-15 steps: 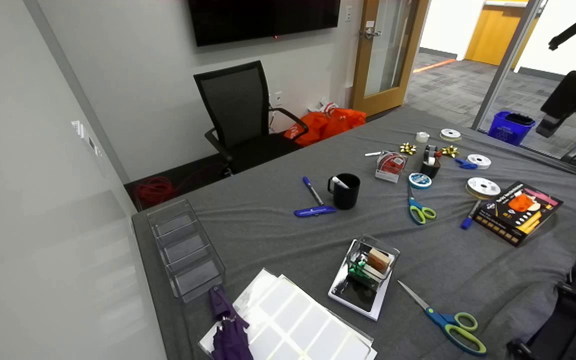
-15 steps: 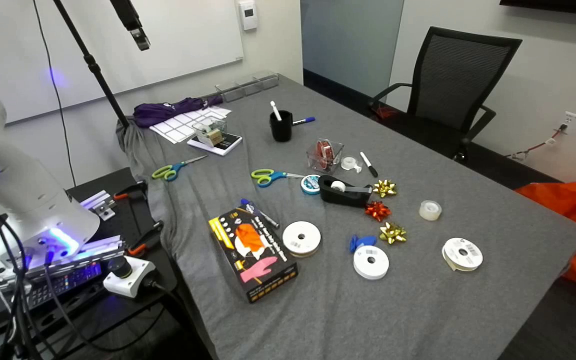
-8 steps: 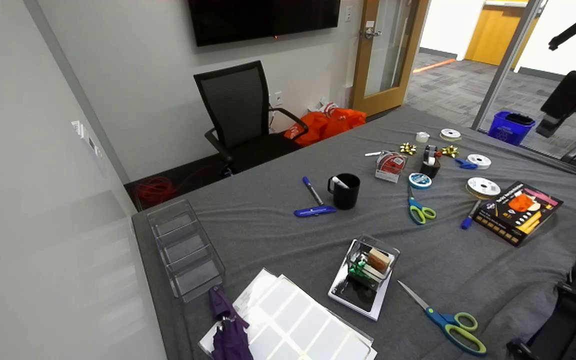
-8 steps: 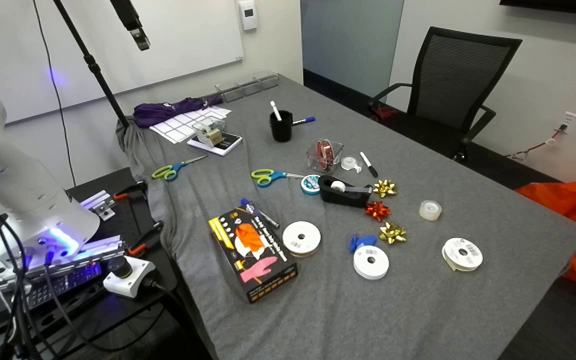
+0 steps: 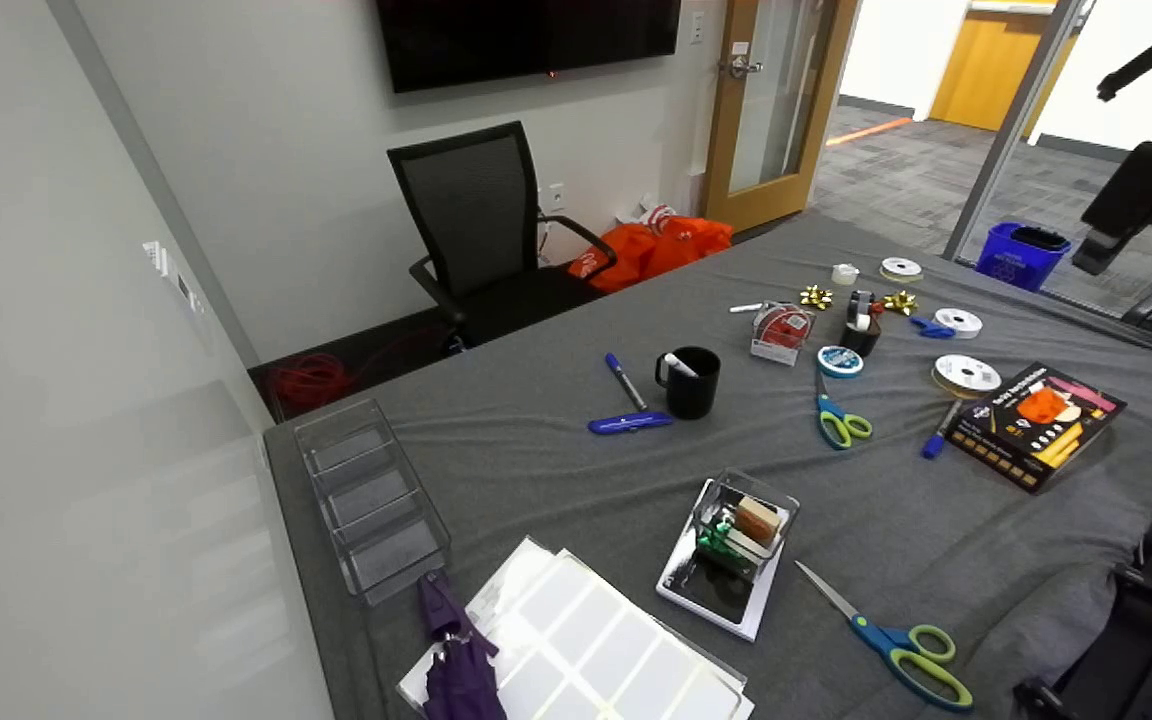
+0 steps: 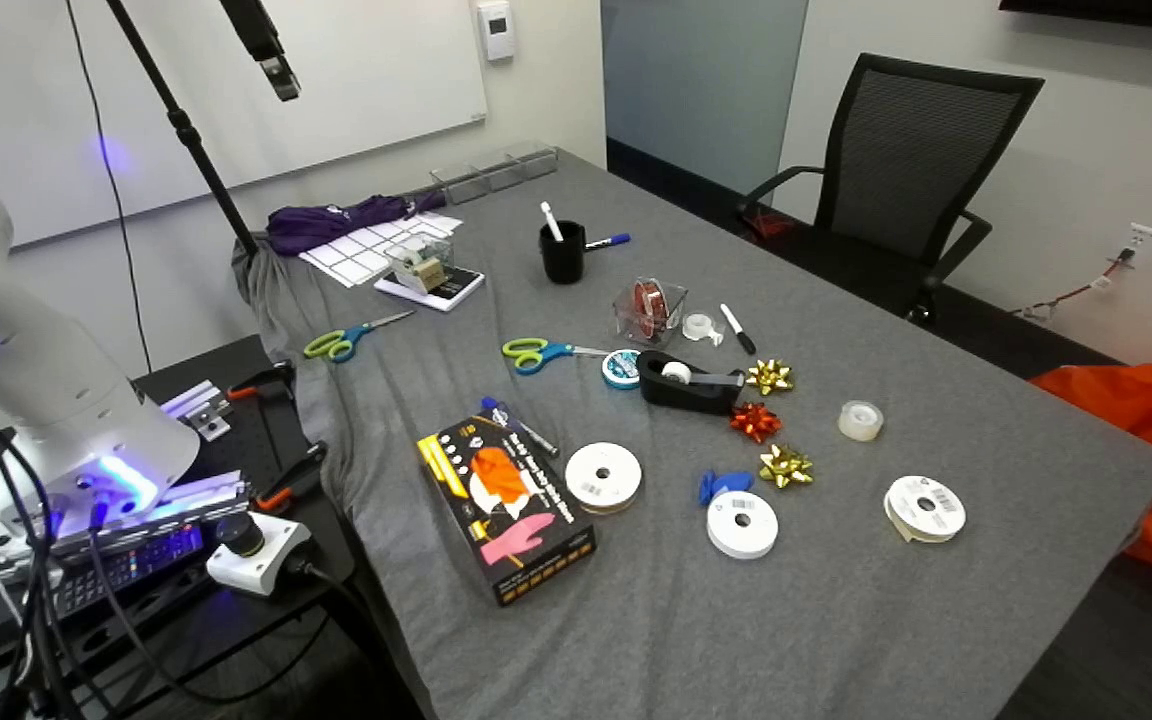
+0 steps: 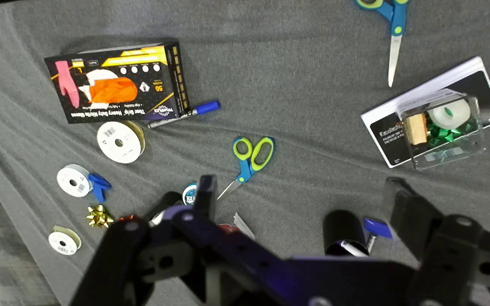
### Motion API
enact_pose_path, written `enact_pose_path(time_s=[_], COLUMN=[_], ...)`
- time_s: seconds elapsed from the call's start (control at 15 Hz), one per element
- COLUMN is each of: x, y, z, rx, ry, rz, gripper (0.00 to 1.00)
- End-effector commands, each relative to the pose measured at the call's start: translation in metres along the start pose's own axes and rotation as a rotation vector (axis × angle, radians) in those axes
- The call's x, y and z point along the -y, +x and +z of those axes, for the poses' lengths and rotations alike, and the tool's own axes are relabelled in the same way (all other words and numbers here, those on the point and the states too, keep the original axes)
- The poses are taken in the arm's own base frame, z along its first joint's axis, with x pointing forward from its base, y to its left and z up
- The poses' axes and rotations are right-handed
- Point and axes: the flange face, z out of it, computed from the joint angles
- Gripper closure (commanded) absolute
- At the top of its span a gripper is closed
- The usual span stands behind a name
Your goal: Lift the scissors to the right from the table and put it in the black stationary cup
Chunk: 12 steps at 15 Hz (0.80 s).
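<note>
Zero items in my claw (image 7: 302, 188); jaws spread, presumably to straddle the small scissors (image 7: 245, 170), flat on the tabletop (image 7: 279, 93) at 10 o'clock from the black cup (image 7: 342, 226) in wrist view. Cup stands upright, likely the drop spot; marker (image 7: 352, 248) inside should leave room.

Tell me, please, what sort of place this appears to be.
Probably an office meeting room: there is a large, dark wall-mounted screen, a black mesh-backed chair, and what looks like a whiteboard.
</note>
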Motion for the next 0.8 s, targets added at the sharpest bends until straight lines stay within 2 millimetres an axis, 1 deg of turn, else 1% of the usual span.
enact_pose_path(time_s=[0.0,0.27,0.53,0.73], x=[-0.005,-0.021,-0.045,-0.059], y=[0.012,0.033,0.053,0.072], z=[0.01,0.026,0.051,0.075], rx=[0.011,0.029,0.041,0.048], ry=[0.003,-0.003,0.001,0.003], rz=[0.062,0.173,0.282,0.367], gripper=[0.0,0.0,0.0,0.0])
